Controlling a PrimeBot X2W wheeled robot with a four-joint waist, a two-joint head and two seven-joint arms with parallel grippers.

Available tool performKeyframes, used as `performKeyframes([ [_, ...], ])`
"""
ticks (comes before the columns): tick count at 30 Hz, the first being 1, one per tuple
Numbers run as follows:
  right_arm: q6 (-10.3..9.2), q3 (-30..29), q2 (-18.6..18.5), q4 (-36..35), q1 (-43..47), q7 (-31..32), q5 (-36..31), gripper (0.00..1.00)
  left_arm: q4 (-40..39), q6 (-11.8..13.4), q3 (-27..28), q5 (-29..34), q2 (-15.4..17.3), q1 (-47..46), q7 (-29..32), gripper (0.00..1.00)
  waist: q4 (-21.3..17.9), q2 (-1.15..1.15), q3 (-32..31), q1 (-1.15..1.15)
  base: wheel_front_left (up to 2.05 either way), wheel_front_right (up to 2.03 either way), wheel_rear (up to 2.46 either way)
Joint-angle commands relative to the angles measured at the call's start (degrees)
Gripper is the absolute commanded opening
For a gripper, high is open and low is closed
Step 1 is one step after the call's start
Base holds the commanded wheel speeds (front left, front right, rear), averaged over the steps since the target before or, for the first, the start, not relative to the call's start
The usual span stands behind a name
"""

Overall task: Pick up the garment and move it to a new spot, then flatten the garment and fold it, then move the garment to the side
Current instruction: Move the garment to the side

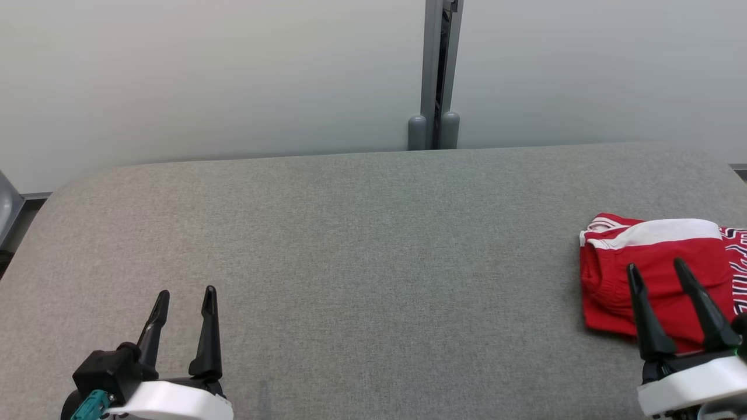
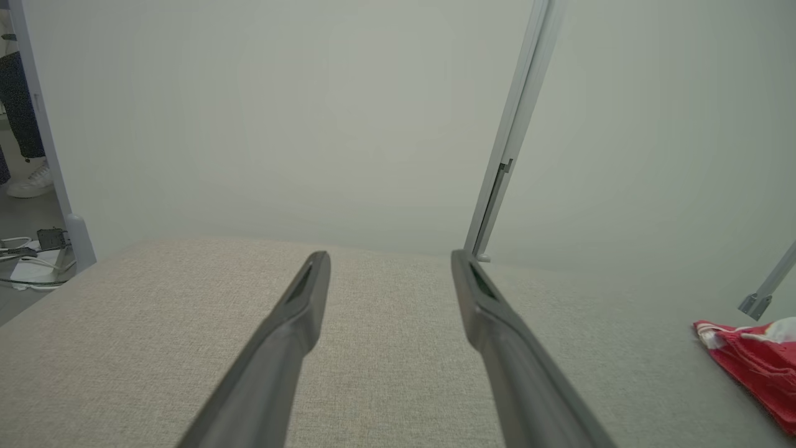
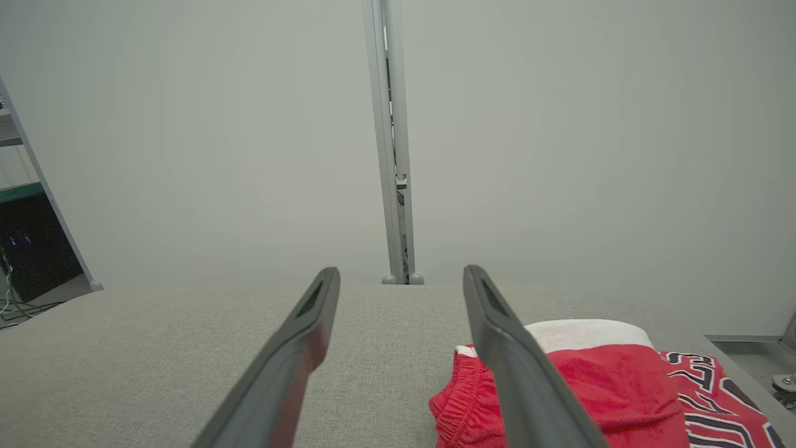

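The left gripper had its jaws released, the two dark fingers spread with bare grey cloth showing between them and nothing held. In the left wrist view the same gripper pointed along the table toward the pale wall, with a wide gap between the fingers. It sat at the near left of the table, a broad surface covered in grey woven fabric with rounded far corners.

The right gripper was also released, with its fingers apart and gripping nothing. From the head view its fingertips overlapped the near part of the garment. Whether they touched the cloth could not be told. In the right wrist view the right gripper showed its right-hand finger crossing in front of the garment while its left-hand finger stood over bare table.

The garment was red, folded into a compact bundle, with a white band along its far edge and black-and-white striping on its right side. It lay at the right of the table, well apart from the left gripper, and showed as a red edge at the lower right of the left wrist view.

Behind the table stood pale wall panels joined by a grey upright post. At the far left of the left wrist view were a person's dark trouser leg, a white shoe and cables on the floor.
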Motion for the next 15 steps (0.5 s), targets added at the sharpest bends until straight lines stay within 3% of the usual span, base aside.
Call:
performKeyframes([
  [1,-0.01,-0.3,0.1,-0.4,0.6,0.1,-0.2,1.00,0.2,-0.4,0.2,0.2,-0.1,0.1,-0.2,1.00,0.2,0.00,0.0,0.00,0.00,0.00,0.00],
  [15,-0.01,-1.8,2.4,-1.5,2.8,1.3,-2.4,1.00,2.8,-3.3,1.6,2.7,-2.0,-1.1,-0.2,1.00,0.6,0.00,-0.8,0.00,0.00,0.00,0.00],
])
